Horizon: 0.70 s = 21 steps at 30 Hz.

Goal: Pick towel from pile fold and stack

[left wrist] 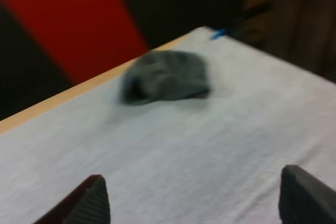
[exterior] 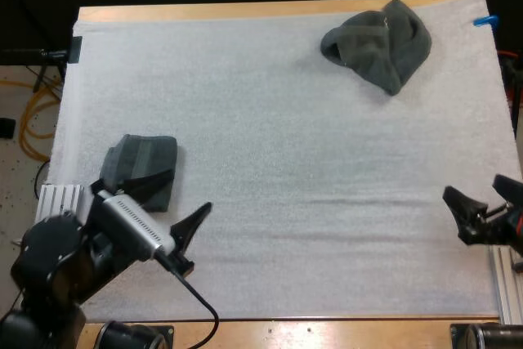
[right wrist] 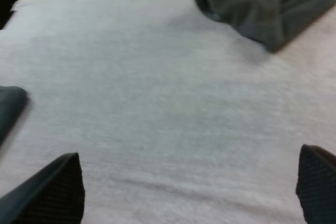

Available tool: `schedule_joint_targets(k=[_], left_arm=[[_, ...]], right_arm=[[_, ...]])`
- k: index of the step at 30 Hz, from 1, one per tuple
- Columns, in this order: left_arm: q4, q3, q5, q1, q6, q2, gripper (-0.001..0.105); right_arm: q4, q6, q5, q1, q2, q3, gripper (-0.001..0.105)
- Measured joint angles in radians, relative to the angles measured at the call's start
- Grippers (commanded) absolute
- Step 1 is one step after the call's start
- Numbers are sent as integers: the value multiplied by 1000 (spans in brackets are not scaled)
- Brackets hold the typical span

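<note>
While the towel [exterior: 380, 45] lies far right, the stack [exterior: 140, 165] sits at the left end effector [exterior: 176, 198], which gapes empty. The right end effector [exterior: 482, 195] also gapes empty.

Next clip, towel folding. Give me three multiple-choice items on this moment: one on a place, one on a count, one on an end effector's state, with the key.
1. Where on the white mat does the crumpled dark grey-green towel lie?
A. near left corner
B. far right part
C. dead centre

2. How many dark grey-green towels are on the mat?
A. two
B. one
C. four

3. What state is the left end effector in?
A. shut on a towel
B. shut on nothing
C. open, holding nothing

Key:
1 B: the high view shows it near the mat's far right corner.
2 A: there is the crumpled one, plus the folded dark grey-green towel at the near left.
3 C: its black fingers stand apart over bare mat in the left wrist view.
</note>
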Motion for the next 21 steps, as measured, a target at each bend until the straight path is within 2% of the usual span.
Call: schedule_joint_targets(k=[4,10,18,21], left_arm=[[-31,-14,4,-58,0,78,65],[-100,-14,4,-66,-8,159,65],[-109,-14,4,-66,-8,224,65],[-109,-14,4,-66,-8,236,65]], right_arm=[[-88,0,-23,0,101,-17,79],[-243,24,-5,0,303,-55,79],[-401,29,246,86,666,-196,79],[-428,29,304,134,811,-272,79]])
